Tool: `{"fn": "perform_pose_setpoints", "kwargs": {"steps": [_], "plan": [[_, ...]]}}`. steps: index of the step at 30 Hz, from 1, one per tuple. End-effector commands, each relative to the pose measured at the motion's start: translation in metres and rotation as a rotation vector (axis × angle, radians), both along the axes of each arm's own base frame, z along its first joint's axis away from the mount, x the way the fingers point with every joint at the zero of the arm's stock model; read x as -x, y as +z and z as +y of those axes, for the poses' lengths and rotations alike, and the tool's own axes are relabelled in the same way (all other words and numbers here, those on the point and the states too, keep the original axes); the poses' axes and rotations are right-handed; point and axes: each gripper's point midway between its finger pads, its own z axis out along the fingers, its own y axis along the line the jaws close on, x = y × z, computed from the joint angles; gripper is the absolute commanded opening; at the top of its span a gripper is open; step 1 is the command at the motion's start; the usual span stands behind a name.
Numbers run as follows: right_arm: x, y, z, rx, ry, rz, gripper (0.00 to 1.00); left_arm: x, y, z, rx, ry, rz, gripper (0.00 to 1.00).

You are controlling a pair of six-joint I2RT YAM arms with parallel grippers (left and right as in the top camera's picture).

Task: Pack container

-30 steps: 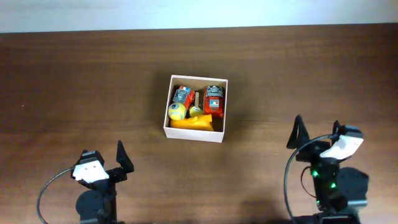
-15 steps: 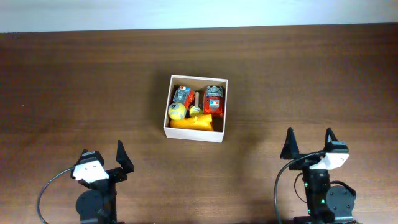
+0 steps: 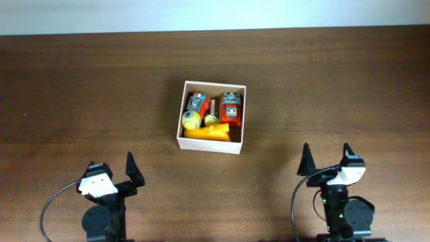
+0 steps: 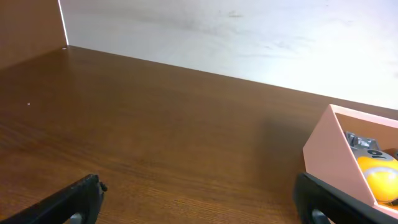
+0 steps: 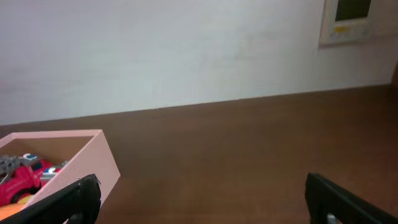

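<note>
The container (image 3: 210, 146), a square white-walled box, stands at the table's middle. Inside lie two red toys (image 3: 230, 107), a yellow ball (image 3: 191, 120) and a yellow-orange piece (image 3: 208, 133). My left gripper (image 3: 111, 171) is open and empty near the front edge, left of the box. My right gripper (image 3: 326, 160) is open and empty near the front edge, right of the box. In the left wrist view the container (image 4: 329, 155) shows at the right with the yellow ball (image 4: 379, 177). In the right wrist view the container (image 5: 87, 158) shows at the lower left with a red toy (image 5: 22, 177).
The brown wooden table (image 3: 80, 87) spreads around the box. A pale wall (image 5: 155, 50) runs behind the far edge, with a small white panel (image 5: 351, 18) on it at the upper right.
My right arm has drawn back toward the front edge and shifted left, its gripper staying open. The left arm and the box have not moved.
</note>
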Motion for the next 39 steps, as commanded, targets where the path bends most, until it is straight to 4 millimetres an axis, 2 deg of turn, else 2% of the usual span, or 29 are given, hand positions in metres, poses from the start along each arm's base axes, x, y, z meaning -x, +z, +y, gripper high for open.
{"fn": "perform_pose_setpoints", "kwargs": {"steps": [1,7,39], "plan": [[0.000,-0.004,0.001,-0.016,0.006,0.006,0.99,-0.001,-0.002,-0.002,0.003,-0.014,-0.002,0.99],[0.001,-0.017,0.000,-0.015,0.002,0.058,0.99,-0.001,-0.002,-0.002,0.003,-0.014,-0.002,0.99],[0.001,-0.017,0.000,0.014,0.003,0.058,0.99,-0.001,-0.002,-0.002,0.003,-0.014,-0.002,0.99]]}}
